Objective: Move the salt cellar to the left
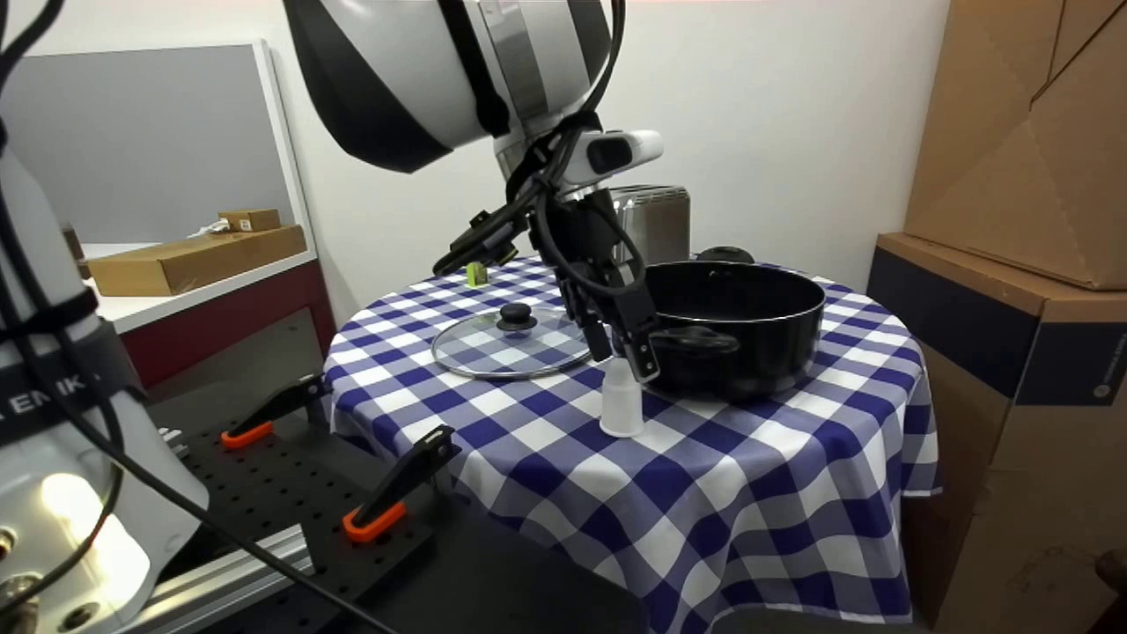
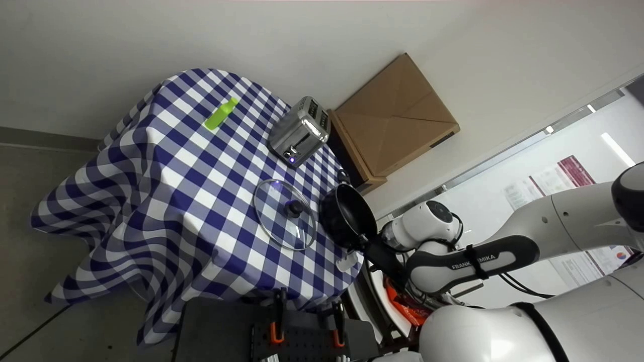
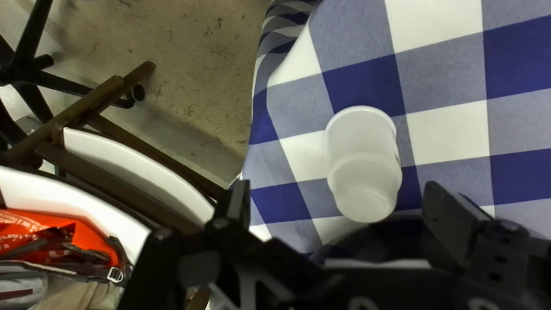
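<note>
at the round, cloth-covered, blue-and-white checked counter (image 1: 537,434), near the round black metal pot (image 1: 775,352), your black two-fingered hand (image 1: 623,359) stands wide, gripping nothing: likely the final approach. next, align and close on the small white cylindrical plastic-looking salt cellar (image 3: 363,172), upright near the counter's edge, long axis vertical, narrower rounded top upward.

Soft light, hard glare on the robot base (image 1: 136,524)
</note>
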`<state>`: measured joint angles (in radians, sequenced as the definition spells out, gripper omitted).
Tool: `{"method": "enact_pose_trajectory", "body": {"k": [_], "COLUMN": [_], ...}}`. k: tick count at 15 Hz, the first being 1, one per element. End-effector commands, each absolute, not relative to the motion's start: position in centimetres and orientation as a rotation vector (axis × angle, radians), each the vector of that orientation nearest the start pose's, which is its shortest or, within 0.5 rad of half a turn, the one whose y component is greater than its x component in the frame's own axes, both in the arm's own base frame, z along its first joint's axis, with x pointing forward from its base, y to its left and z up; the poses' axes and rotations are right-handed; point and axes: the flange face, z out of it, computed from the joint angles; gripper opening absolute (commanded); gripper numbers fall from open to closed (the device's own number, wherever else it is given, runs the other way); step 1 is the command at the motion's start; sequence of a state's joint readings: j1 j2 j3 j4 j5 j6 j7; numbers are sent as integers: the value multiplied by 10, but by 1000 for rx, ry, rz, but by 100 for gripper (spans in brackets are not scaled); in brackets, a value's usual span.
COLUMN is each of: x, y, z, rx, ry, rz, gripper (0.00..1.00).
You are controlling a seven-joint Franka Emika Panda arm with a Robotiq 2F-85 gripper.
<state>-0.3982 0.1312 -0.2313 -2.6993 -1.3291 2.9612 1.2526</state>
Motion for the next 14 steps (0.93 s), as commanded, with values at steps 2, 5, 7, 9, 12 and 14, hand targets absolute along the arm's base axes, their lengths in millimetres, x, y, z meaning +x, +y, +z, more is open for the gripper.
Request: {"method": "enact_pose_trajectory", "body": {"k": [2,5,7,9,12,14], "x": [358,362,360,356,353,351], "y": [-167,-160,-155,-153,-158,-158], "z": [174,168,162,158,156,158], "rx": [-3254,-3259,-3262,-3265,-3268,-3261], "ry": [942,903,879,869,880,883], "rz": [-345,-330,-304,-278,-268,-271], "gripper": [100,67,51,35,19,19]}}
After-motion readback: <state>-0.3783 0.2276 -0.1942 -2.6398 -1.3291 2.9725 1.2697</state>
